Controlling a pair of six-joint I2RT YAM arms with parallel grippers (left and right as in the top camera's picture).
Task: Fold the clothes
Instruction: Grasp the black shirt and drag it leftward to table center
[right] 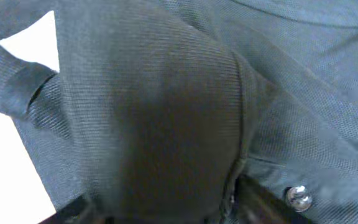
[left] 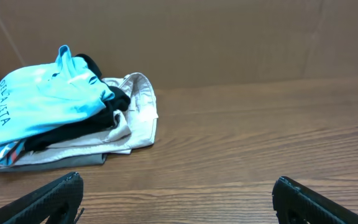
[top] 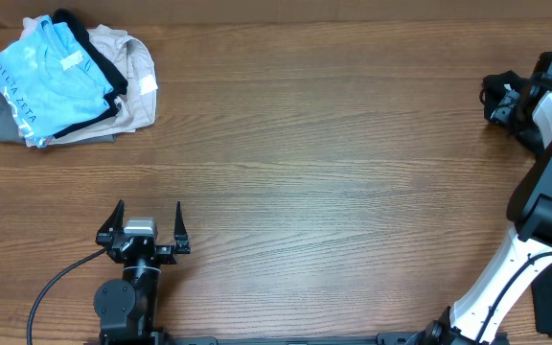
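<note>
at the upper right edge of the overhead view sits the right gripper [top: 502, 99]. its wrist view is filled by the black shirt [right: 166, 112], pressed close, so i cannot tell how far its jaws are parted. lower left, the left gripper [top: 149, 213] gapes wide, empty.

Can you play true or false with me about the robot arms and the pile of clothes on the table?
1. The light blue shirt lies on top of the pile of clothes. True.
2. The pile sits in the middle of the table. False: it lies at the far left corner.
3. The left gripper is open, with nothing between its fingers. True.
4. The left gripper touches the pile. False: bare wood lies between them.
5. Dark fabric fills the right wrist view. True.
</note>
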